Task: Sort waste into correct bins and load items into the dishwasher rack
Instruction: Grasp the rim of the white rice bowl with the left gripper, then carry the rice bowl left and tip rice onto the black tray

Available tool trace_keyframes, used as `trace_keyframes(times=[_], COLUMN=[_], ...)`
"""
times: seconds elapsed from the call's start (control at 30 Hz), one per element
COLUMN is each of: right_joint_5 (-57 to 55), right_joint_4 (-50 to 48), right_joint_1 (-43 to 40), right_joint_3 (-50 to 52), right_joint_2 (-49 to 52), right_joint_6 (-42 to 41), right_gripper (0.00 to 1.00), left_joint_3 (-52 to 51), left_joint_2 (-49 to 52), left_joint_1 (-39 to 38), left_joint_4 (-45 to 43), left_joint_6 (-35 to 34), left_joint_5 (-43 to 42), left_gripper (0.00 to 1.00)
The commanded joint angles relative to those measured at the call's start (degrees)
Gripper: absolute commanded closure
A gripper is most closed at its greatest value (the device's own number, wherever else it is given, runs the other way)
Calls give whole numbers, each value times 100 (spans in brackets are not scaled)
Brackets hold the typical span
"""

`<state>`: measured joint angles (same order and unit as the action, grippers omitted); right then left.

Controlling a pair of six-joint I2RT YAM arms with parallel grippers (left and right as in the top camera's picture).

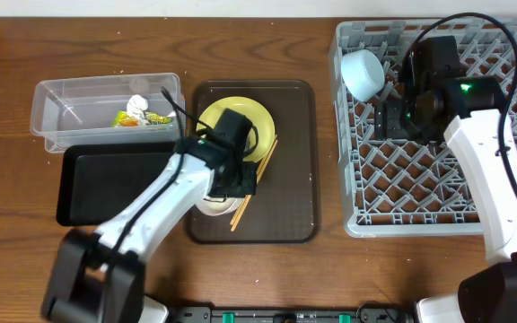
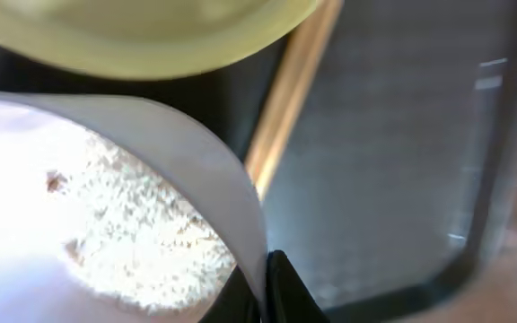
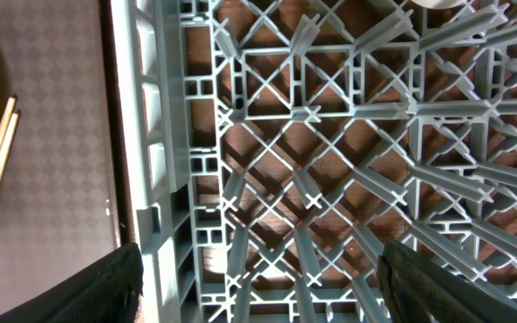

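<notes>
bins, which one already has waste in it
The clear plastic box: the green-and-orange wrapper and the crumpled white scrap lie inside it. The black tray in front of it shows no waste on its visible part.

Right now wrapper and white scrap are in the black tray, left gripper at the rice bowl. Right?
No. Overhead shows wrapper and white scrap in the clear box, not the black tray. Left gripper is at the rice bowl.

Clear rectangular plastic box (image 1: 70,112) holds green-and-orange snack wrapper (image 1: 155,119) and crumpled white scrap (image 1: 137,105). Left hand (image 1: 233,184) sits over round white bowl (image 1: 206,205) on dark brown serving tray (image 1: 294,179), beside round yellow plate (image 1: 257,121) and thin wooden chopsticks (image 1: 240,213).
</notes>
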<state>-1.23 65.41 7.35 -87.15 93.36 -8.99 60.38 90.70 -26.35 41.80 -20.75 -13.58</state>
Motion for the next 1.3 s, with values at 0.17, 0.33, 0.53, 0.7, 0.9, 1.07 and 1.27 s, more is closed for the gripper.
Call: trace_keyframes(times=[0.17, 0.33, 0.53, 0.7, 0.9, 1.07, 1.27], right_joint_5=[17, 20, 22, 22, 22, 20, 22], right_joint_4=[22, 22, 52, 85, 109, 109, 125], right_joint_1=[-26, -26, -22, -22, -22, -22, -22], right_joint_3=[-11, -11, -11, -11, -11, -11, -11], right_joint_2=[-90, -90, -90, -90, -90, -90, -90], right_joint_6=[24, 31, 74, 90, 90, 92, 90], right_gripper=[18, 18, 18, 18, 18, 18, 18], left_joint_3=[278, 273, 136, 24, 9, 9, 11], left_joint_2=[-1364, -1526, -1318, -909, 44, 863, 1375], left_joint_1=[802, 1759, 3139, 4266, 5160, 5490, 5571], left_joint_4=[490, 807, 831, 831, 831, 831, 831], left_joint_6=[46, 678, 1416, 2079, 2514, 2955, 2997], left_joint_5=[-74, -745, -2229, -3731, -5438, -6629, -7656], left_gripper=[94, 94, 94, 94, 94, 94, 94])
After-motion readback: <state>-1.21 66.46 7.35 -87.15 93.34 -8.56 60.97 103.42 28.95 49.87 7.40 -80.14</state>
